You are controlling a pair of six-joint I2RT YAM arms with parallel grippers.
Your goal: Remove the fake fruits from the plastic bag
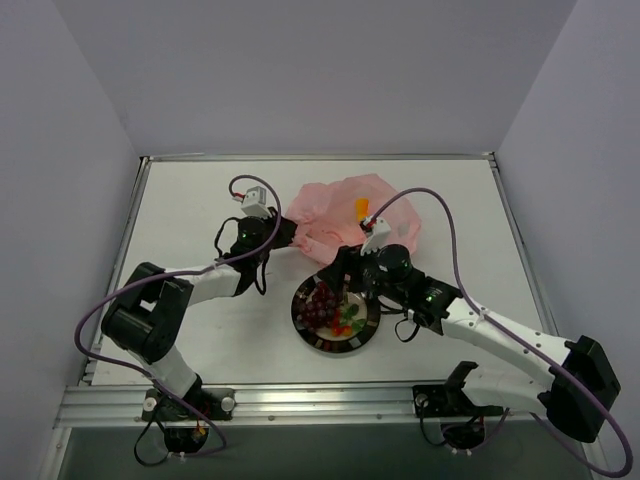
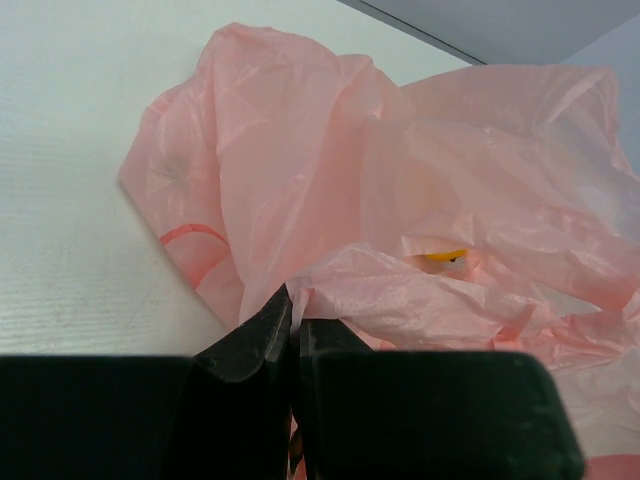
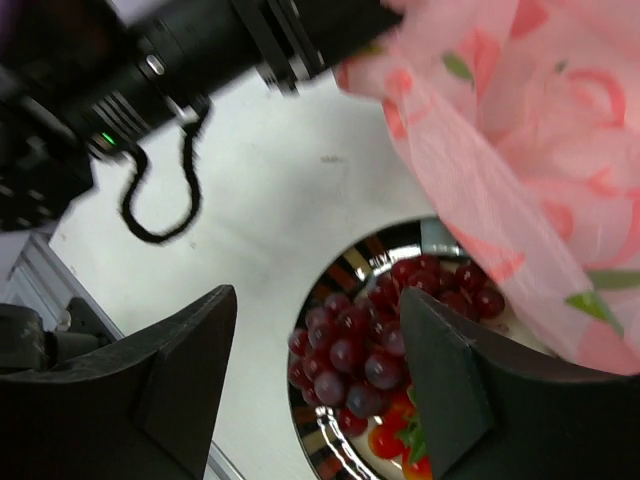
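One pink bag (image 1: 350, 205), one grape bunch (image 3: 350, 350)

Plastic bag (image 1: 335, 205): thin, translucent pink, crinkled, with small green and red printed marks; lies slumped in loose folds just beyond the far rim of the plate (image 1: 335, 346), one near fold pinched tight between the fingers of the left gripper (image 2: 292, 305). Fake fruits, three lots. Grape bunch (image 1: 320, 306): dark purple-red, glossy round berries, lying on the plate's left half. Small red-orange pieces (image 1: 352, 322) with green leaves: on the plate beside the grapes, to their right. Orange-yellow fruit (image 1: 362, 207): with the bag beyond the plate, only a small patch showing between the pink folds.
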